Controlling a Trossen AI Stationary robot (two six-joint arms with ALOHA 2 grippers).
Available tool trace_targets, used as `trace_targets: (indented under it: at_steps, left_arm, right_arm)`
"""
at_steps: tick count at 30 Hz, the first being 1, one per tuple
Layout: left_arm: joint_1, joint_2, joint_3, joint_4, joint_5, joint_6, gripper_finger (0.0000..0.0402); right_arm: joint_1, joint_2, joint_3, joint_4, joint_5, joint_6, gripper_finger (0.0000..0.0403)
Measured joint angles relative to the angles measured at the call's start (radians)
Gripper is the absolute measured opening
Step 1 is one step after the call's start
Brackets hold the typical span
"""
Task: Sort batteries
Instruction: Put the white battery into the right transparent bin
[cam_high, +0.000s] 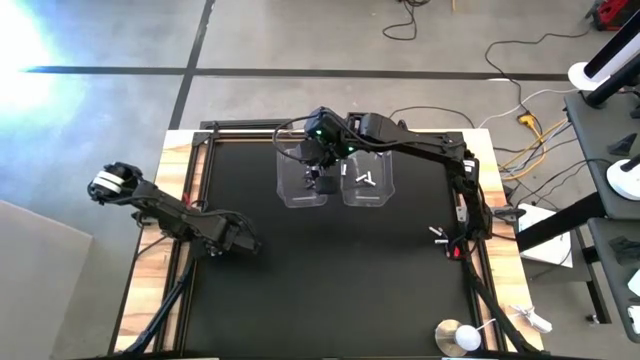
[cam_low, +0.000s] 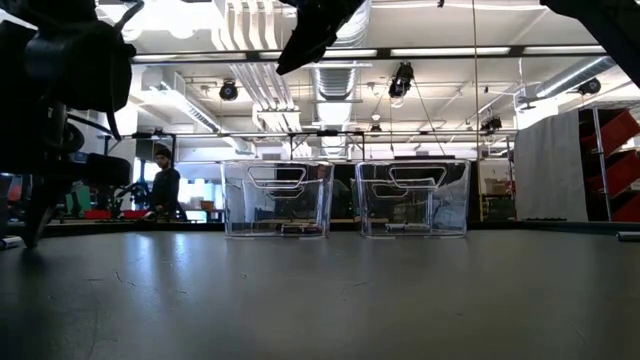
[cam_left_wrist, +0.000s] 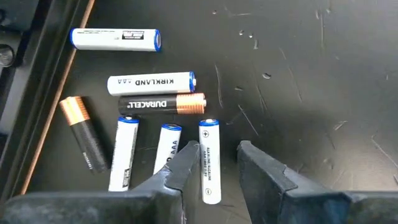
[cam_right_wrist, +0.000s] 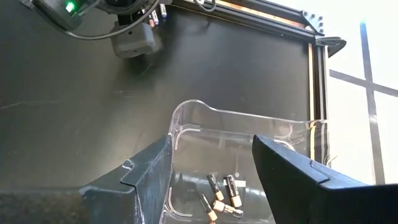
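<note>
Batteries (cam_left_wrist: 152, 112) by left end effector (cam_left_wrist: 217, 162): 5 white, 2 dark; 2 tubs (cam_high: 303, 180) by right end effector

Look at your two arms from above: both are dark, nearly black, built from chunky jointed segments with thin black cables looped along them. Your left arm (cam_high: 170, 212) carries a white, ringed collar at its outer end, and your right arm (cam_high: 420, 150) shows a small green light glowing near its wrist. Up close, your left pincer (cam_left_wrist: 217, 177) has matte black, wedge-shaped fingers (cam_left_wrist: 177, 171) with bevelled edges; your right pincer (cam_right_wrist: 211, 171) looks the same.
</note>
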Motion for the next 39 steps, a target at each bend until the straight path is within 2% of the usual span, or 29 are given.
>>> trace_targets:
  at_steps: [6,13,18,21,25,29,32,35,39]
  left_arm:
    - [0.000,0.033,0.019,0.003,-0.008,0.051,0.0076]
    - [0.000,0.055,0.043,-0.001,-0.032,0.109,0.0013]
    - [0.000,0.020,0.101,0.069,-0.094,0.191,0.0015]
    - [0.000,-0.024,0.161,0.034,-0.206,0.278,0.0012]
    - [0.004,-0.081,0.299,0.042,-0.486,0.440,0.0011]
    - [0.029,-0.120,0.450,0.037,-0.747,0.675,0.0010]
    - [0.052,-0.145,0.584,0.050,-0.902,0.871,0.0010]
    - [0.062,-0.150,0.734,0.120,-0.993,1.166,0.0010]
    - [0.063,-0.144,0.922,0.224,-1.028,1.540,0.0010]
  right_arm:
    - [0.000,0.000,0.000,0.000,0.000,-0.004,0.0217]
    - [0.000,0.000,0.025,-0.020,0.000,-0.004,0.0217]
    - [0.000,-0.019,0.093,-0.052,0.000,-0.008,0.0217]
    - [-0.001,-0.050,0.121,-0.057,0.000,-0.015,0.0217]
    - [-0.005,-0.100,0.129,-0.051,0.000,-0.012,0.0217]
    - [-0.005,-0.117,0.129,-0.047,0.000,0.028,0.0217]
    - [-0.005,-0.116,0.127,-0.027,-0.001,0.104,0.0217]
    - [-0.002,-0.114,0.125,0.002,-0.004,0.154,0.0217]
    - [0.000,-0.111,0.124,0.074,-0.097,0.241,0.0217]
